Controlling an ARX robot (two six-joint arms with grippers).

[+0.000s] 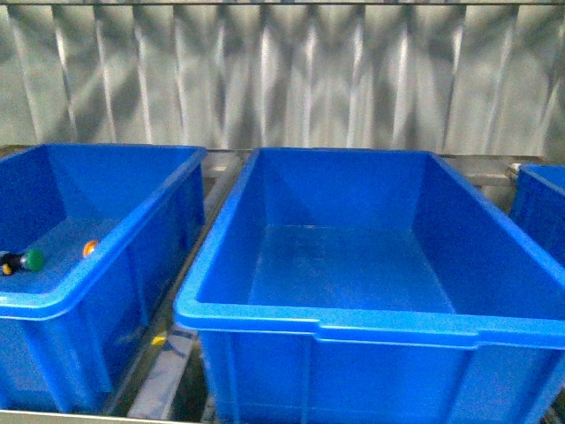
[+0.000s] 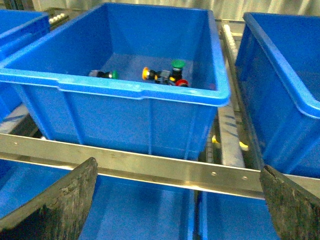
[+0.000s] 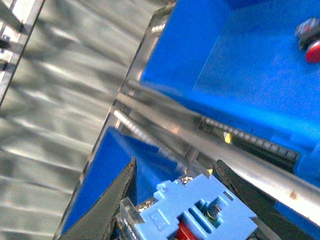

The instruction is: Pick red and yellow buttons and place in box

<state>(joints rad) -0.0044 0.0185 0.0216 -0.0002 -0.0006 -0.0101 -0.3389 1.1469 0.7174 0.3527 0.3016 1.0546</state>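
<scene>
- The middle box point(image 1: 353, 265) sits between two other blue bins.
- The left bin point(image 2: 115, 85) holds the buttons: yellow point(image 2: 145, 73), red point(image 2: 182, 83) and green point(image 2: 178, 64).
- Left tool point(image 2: 175, 200): fingers apart, holding nothing.
- Right tool point(image 3: 175, 200): clamped on a light-blue block point(image 3: 200, 210).

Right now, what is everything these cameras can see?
Middle bin: one, blue, in front of the robot, nothing visible inside.
Left bin: one, blue, holding buttons.
Right bin: one, blue, only its edge in front view.
Green buttons: two, in the left bin; the second lies apart.
Yellow button: one, in the left bin's cluster.
Red button: one, in the same cluster.
Red button: one, in a bin seen from the right wrist.
Rail: one, metal, before the bins.
Light blue part: one, between the right gripper's fingers.
Left gripper: open, empty.
Right gripper: shut on the part.
</scene>
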